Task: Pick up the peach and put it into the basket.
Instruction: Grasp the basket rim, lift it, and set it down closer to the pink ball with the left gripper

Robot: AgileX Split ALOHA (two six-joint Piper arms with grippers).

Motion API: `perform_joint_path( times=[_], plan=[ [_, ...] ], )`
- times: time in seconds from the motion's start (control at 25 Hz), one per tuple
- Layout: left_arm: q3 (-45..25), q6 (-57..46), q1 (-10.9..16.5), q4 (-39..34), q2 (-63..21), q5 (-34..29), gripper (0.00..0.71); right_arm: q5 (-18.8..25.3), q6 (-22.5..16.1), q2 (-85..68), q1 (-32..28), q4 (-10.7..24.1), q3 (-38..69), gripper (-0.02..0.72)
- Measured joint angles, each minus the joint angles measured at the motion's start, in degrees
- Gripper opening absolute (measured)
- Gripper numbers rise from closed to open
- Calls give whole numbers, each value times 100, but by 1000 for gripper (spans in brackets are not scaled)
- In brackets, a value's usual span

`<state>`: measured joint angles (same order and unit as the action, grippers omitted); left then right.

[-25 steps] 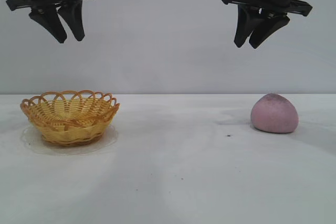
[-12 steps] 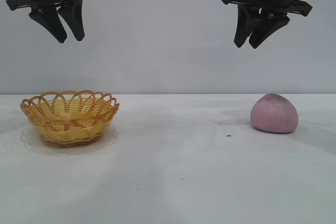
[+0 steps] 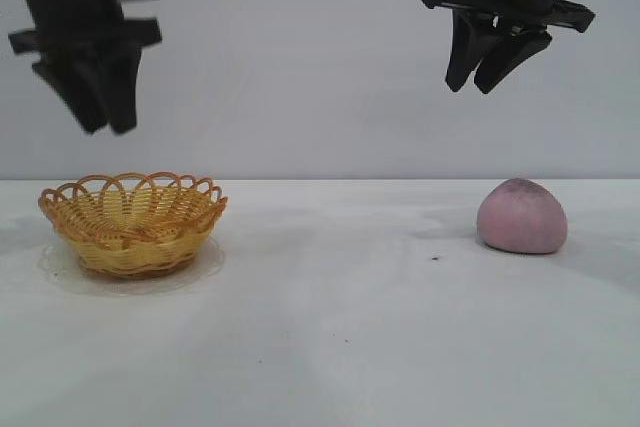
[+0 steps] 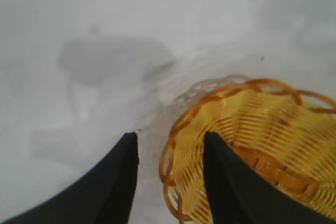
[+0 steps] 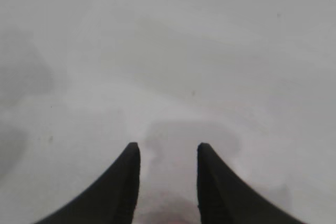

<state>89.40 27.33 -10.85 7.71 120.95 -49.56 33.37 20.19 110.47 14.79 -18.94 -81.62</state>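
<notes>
The peach [image 3: 522, 216], a dusty pink-mauve lump with a darker top, lies on the white table at the right. The basket [image 3: 133, 223], yellow wicker with an orange looped rim, stands at the left and also shows in the left wrist view [image 4: 262, 145]. My left gripper [image 3: 103, 125] hangs open and empty above the basket's left side; in its own view [image 4: 170, 139] its jaws stand apart over the basket's rim. My right gripper [image 3: 472, 85] hangs high, open and empty, above and a little left of the peach. A pink edge of the peach [image 5: 167, 217] shows between its fingers.
The white table [image 3: 330, 327] runs across the whole view, with a pale grey wall behind. A small dark speck [image 3: 436, 258] lies on the table left of the peach.
My left gripper has come down and shifted slightly left above the basket. The right gripper, the peach and the basket have stayed where they were.
</notes>
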Motion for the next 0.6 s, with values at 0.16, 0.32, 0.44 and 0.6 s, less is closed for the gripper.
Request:
perform_joint_path(
  times=[0.16,0.32,0.44,0.6],
  plan=[
    [3,24,0,0,185,23,264,24,0,0,0,0,0,209],
    [26,33,0,27,414,33,264,13,0,0,0,0,0,209],
    [39,33,4,265,414,33,108,2,10,0,0,0,0,209],
    [36,-116,13,848,368,-158,80,-6,19,0,0,0,0,209]
  ],
)
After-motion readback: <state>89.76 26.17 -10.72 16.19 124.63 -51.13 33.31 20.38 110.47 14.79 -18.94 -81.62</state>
